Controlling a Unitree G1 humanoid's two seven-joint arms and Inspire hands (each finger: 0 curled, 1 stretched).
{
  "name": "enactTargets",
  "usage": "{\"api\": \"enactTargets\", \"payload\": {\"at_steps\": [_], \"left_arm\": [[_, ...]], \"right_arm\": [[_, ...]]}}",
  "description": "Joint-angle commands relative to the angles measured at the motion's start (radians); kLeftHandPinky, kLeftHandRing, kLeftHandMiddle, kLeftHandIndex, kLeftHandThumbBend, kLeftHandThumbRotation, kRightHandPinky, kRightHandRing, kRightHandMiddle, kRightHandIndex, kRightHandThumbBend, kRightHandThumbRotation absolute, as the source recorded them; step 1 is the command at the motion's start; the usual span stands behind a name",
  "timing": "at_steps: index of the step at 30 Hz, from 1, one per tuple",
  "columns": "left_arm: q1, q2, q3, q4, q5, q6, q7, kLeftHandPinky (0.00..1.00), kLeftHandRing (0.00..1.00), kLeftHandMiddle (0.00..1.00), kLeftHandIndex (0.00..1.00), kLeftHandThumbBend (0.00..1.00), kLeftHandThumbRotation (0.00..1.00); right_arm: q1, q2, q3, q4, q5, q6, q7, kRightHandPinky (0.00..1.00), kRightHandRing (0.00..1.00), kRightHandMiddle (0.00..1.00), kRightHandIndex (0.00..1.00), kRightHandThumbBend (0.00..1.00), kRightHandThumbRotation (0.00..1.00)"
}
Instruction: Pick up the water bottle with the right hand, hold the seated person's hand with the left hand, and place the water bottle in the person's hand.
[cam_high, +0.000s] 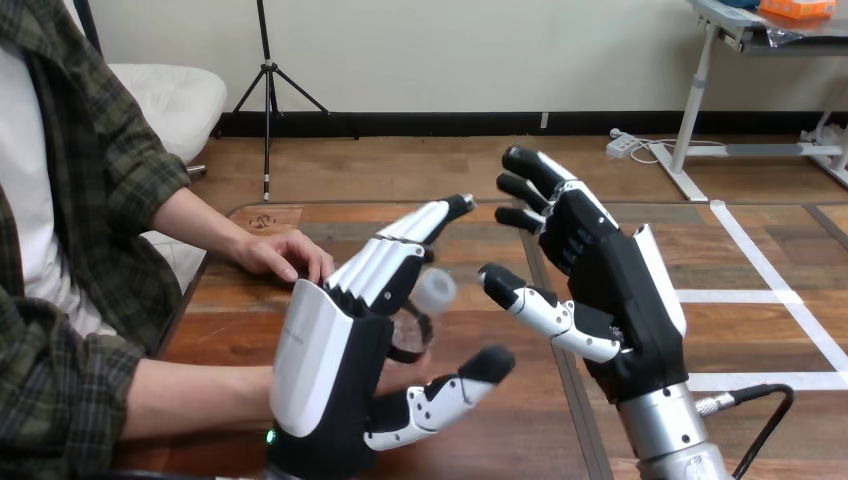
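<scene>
Open left robot hand partly masks the water bottle. Open right robot hand stands at its 3 o'clock; person's hand at 10 o'clock.

This looks like a robotics lab or test room, not a home. A black-and-white jointed machine left hand and right hand, both with fingers spread, hang over a plain brown plank-topped wooden table. A person sits at its left, the person's hand lying on the wood.
</scene>
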Motion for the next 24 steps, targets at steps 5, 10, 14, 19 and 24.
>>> {"api": "enactTargets", "payload": {"at_steps": [5,10,14,19,24], "left_arm": [[-0.014,-0.019,-0.011,0.023,-0.035,-0.03,-0.007,0.59,0.79,0.84,0.84,0.45,0.81],[-0.015,-0.034,-0.016,0.041,-0.063,-0.061,-0.01,0.58,0.79,0.83,0.83,0.44,0.82],[-0.014,-0.045,-0.018,0.053,-0.086,-0.082,-0.016,0.58,0.78,0.81,0.82,0.43,0.83],[-0.011,-0.056,-0.021,0.06,-0.105,-0.101,-0.027,0.57,0.77,0.8,0.82,0.42,0.84],[-0.007,-0.067,-0.027,0.065,-0.132,-0.12,-0.046,0.56,0.76,0.79,0.82,0.41,0.86]], "right_arm": [[-0.025,0.013,0.007,-0.025,0.025,-0.055,-0.003,0.77,0.85,0.88,0.81,0.63,0.31],[-0.018,0.024,0.01,-0.024,0.032,-0.069,-0.01,0.74,0.84,0.87,0.8,0.63,0.33],[-0.014,0.032,0.013,-0.021,0.037,-0.079,-0.013,0.73,0.83,0.86,0.79,0.63,0.34],[-0.004,0.044,0.016,-0.02,0.043,-0.085,-0.022,0.71,0.82,0.85,0.78,0.64,0.36],[0.003,0.053,0.02,-0.015,0.049,-0.095,-0.026,0.7,0.81,0.84,0.77,0.64,0.37]]}}
